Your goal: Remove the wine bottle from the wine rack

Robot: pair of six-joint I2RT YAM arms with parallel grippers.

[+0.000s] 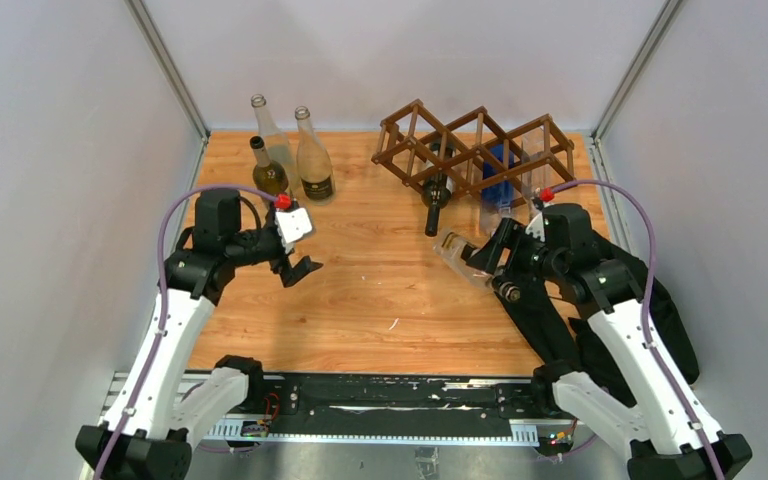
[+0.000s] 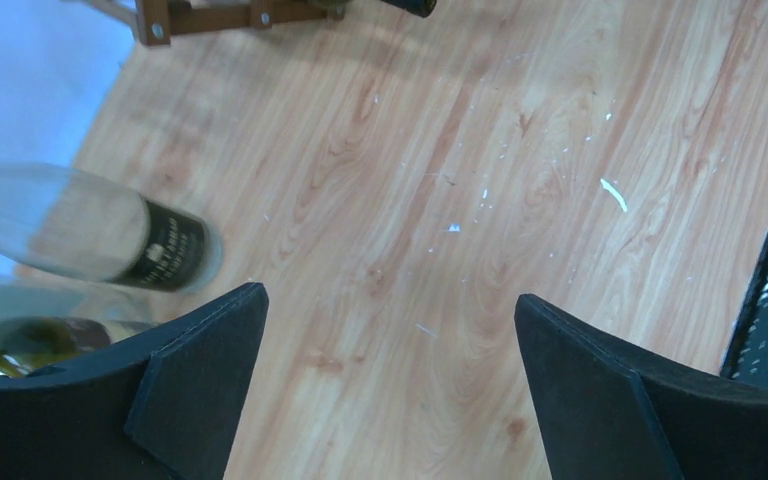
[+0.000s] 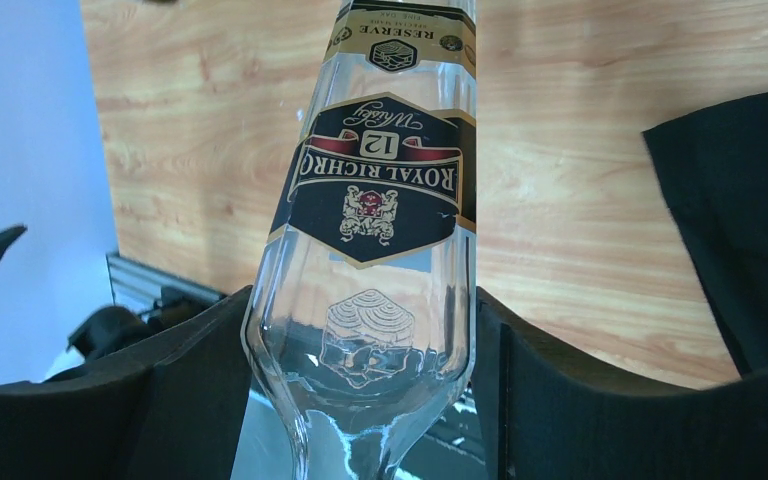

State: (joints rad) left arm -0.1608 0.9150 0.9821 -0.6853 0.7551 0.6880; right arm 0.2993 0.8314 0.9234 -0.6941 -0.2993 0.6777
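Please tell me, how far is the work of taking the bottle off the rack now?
Done: the clear bottle is out of the rack. In hand: the right gripper is shut on it, in front of the rack. Left: setting it down on the table. A dark bottle and a blue bottle lie in the rack, and the left gripper is open, holding nothing.

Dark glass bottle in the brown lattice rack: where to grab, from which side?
Probably the neck: the dark glass bottle pokes neck-first out of the brown lattice rack toward the arms, body caged by sticks. Come from the near side, straddling the neck.
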